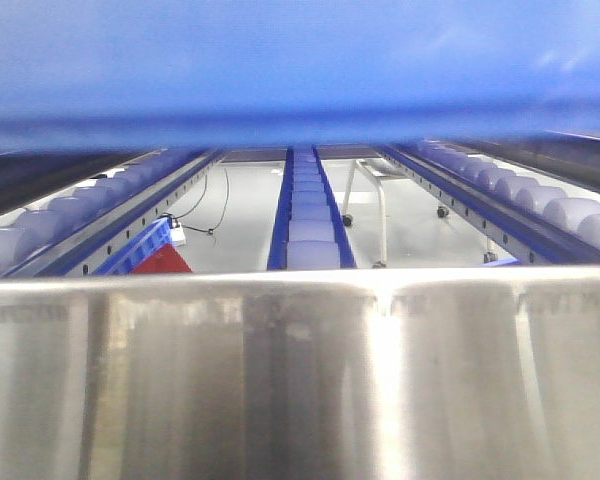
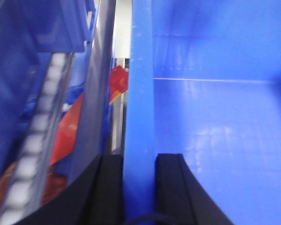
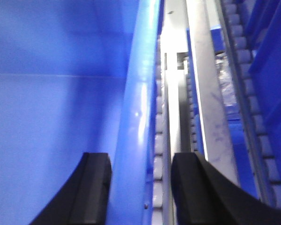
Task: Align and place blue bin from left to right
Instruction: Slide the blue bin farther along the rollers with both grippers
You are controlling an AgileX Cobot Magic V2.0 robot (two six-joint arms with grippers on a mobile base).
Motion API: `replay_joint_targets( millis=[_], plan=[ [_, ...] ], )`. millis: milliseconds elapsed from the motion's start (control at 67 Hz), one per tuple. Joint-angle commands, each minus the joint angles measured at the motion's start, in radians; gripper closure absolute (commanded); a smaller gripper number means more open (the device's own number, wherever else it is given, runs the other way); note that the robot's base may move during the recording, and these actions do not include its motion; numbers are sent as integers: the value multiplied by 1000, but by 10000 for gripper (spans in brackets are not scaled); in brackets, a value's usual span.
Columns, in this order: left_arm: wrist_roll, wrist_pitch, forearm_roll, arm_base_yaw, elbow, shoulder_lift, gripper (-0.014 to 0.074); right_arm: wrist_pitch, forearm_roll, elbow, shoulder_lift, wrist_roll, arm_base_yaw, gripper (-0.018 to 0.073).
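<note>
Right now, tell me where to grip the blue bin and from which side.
Grip the blue bin by its opposite side walls, from above: each wall is thin and upright, so a finger fits either side, as the left gripper and right gripper straddle them.

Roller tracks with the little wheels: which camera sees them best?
The front-facing view. Three roller tracks run away from the camera there, in long rows below the blue bin. The left wrist view catches one, blurred, at its left edge; the right wrist view shows only short stretches beside the bin's rim.
</note>
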Motion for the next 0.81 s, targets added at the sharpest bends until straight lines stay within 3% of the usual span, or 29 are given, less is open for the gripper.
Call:
replay_joint_targets(
  millis=[0,239,792],
  plan=[
    [-7,-114,-45,31,-10,15,707,-77,-23,-9,27,54,-26,629],
    [14,-129,-45,46,1,83,707,-96,-21,-9,101,54,-79,629],
    [14,-147,-15,46,5,137,697,-94,-21,-9,172,54,-79,629]
  ],
)
